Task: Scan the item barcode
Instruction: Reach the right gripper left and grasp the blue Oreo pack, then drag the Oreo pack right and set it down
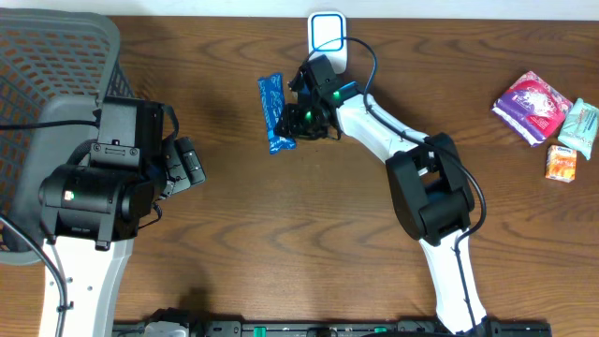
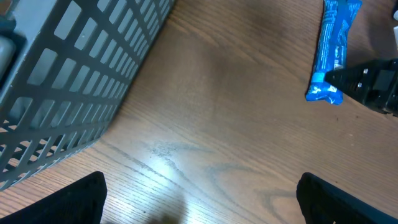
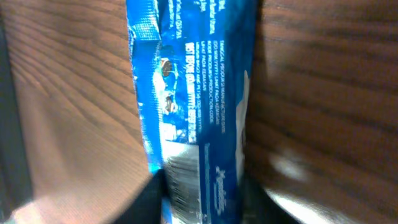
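The item is a long blue snack packet [image 1: 274, 110] lying on the wooden table left of centre at the back. My right gripper [image 1: 298, 126] has come down on its near end. In the right wrist view the packet [image 3: 193, 93] fills the middle with small white print on it. That gripper [image 3: 202, 199] has its dark fingers pressed against both sides of the crimped end. No barcode shows clearly. In the left wrist view, my left gripper [image 2: 202, 205] is open over bare wood, well left of the packet [image 2: 333, 50].
A grey mesh basket [image 1: 56, 56] fills the far left corner, close beside my left arm. A white device with a blue outline [image 1: 328, 36] stands at the back edge behind the right gripper. A pink packet [image 1: 531, 105], a teal one [image 1: 580, 126] and a small orange box [image 1: 562, 162] lie at far right.
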Controlling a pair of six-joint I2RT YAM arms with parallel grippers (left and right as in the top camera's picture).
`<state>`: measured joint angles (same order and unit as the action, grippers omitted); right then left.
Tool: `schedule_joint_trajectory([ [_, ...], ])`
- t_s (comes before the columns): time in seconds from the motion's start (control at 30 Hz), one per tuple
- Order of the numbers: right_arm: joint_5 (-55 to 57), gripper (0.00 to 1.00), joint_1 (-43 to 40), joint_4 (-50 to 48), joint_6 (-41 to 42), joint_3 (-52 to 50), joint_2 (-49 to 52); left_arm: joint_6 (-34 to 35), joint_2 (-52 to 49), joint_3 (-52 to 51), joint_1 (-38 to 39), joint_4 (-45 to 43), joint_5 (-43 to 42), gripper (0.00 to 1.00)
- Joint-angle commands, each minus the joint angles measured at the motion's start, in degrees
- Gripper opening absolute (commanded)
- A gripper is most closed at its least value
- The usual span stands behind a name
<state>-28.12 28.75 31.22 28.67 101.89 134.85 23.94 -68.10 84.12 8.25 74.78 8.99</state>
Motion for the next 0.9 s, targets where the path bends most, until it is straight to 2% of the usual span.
schedule_joint_trajectory([
  [0.0, 0.6, 0.06, 0.8, 1.0, 1.1, -1.5, 1.2, -0.3, -0.1, 0.5, -0.3, 0.2, 0.6, 0.98],
  [0.03, 0.6, 0.01, 0.8, 1.4, 1.1, -1.5, 1.2, -0.3, -0.1, 0.5, -0.3, 0.2, 0.6, 0.98],
  [0.2, 1.1, 0.01, 0.7, 3.1, -1.9, -1.4, 0.2, -0.3, -0.1, 0.5, -0.3, 0.2, 0.6, 0.98],
  [0.27, 4.5, 0.01, 0.9, 5.1, -3.3, -1.4, -1.5, -0.3, -0.1, 0.5, -0.3, 0.2, 0.6, 0.98],
  [0.57, 37.4, 0.01, 5.6, 19.7, -6.9, -1.4, -15.0, -0.3, -0.1, 0.5, -0.3, 0.2, 0.6, 0.98],
  [0.73, 50.1, 0.01, 9.1, 25.8, -6.8, -1.4, -17.2, -0.3, -0.1, 0.5, -0.3, 0.2, 0.6, 0.98],
  [0.87, 64.2, 0.01, 12.4, 31.2, -0.7, -2.7, -16.4, -0.3, -0.1, 0.5, -0.3, 0.2, 0.6, 0.98],
])
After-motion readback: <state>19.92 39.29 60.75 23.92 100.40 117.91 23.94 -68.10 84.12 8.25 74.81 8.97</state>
